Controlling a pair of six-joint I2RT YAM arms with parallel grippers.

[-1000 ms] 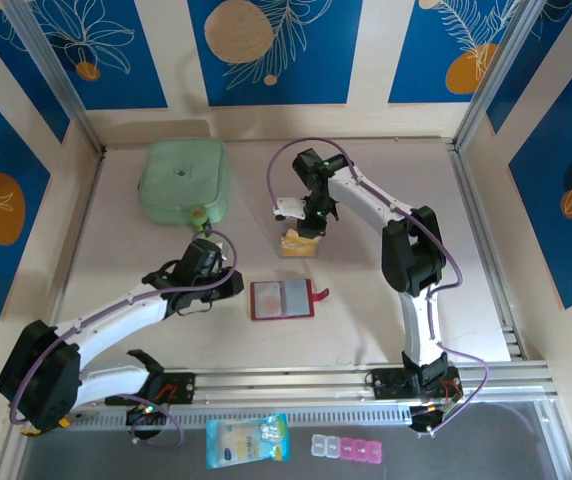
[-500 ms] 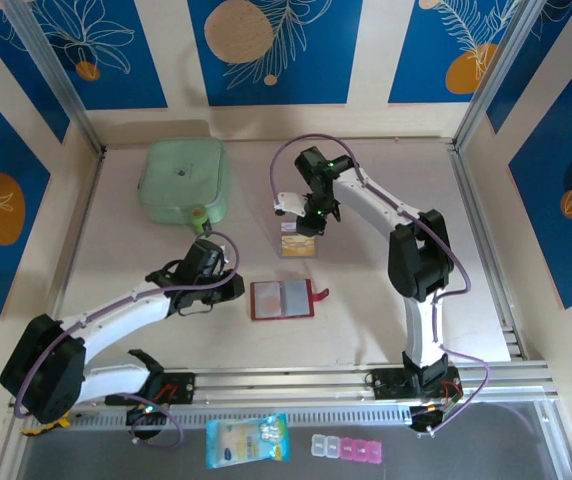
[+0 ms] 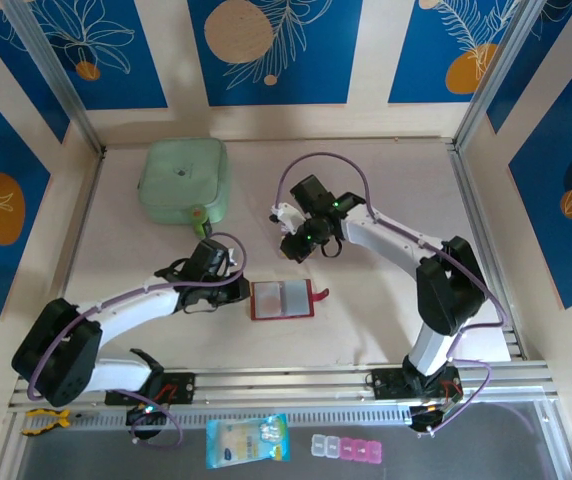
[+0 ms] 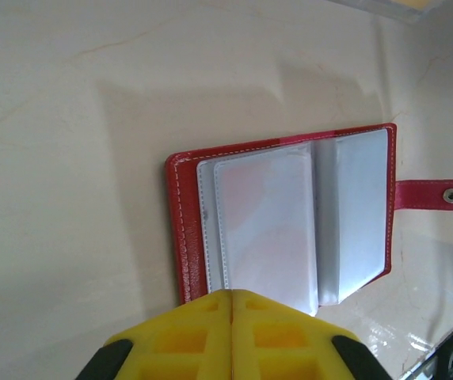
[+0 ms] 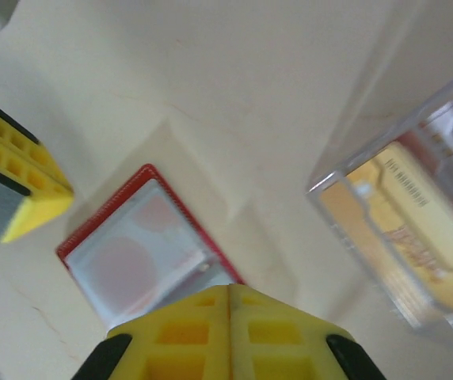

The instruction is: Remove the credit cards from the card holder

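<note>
Looking down from above, the red card holder (image 3: 282, 299) lies open on the tabletop (image 3: 416, 180), pockets up, with its closing tab (image 3: 321, 293) pointing right. The left fingers (image 3: 234, 284) sit just beside its left edge, pressed together and holding nothing. The right fingers (image 3: 293, 251) are behind the holder and apart from it, also closed and empty. A pale green pouch (image 3: 184, 180) rests at the back left.

From the left wrist, the yellow left fingers (image 4: 207, 324) meet with no gap at the near edge of the open card holder (image 4: 282, 229); I cannot tell whether they touch it. The greyish pockets show a faint pink, and the tab (image 4: 432, 194) carries a metal snap.

From the right wrist, the right fingers (image 5: 199, 324) are shut on nothing. The card holder (image 5: 143, 253) lies just beyond them, with one of the left fingers (image 5: 20, 198) near its corner. To the right, a clear box (image 5: 361, 178) holds a yellow-orange credit card (image 5: 405, 229).
</note>
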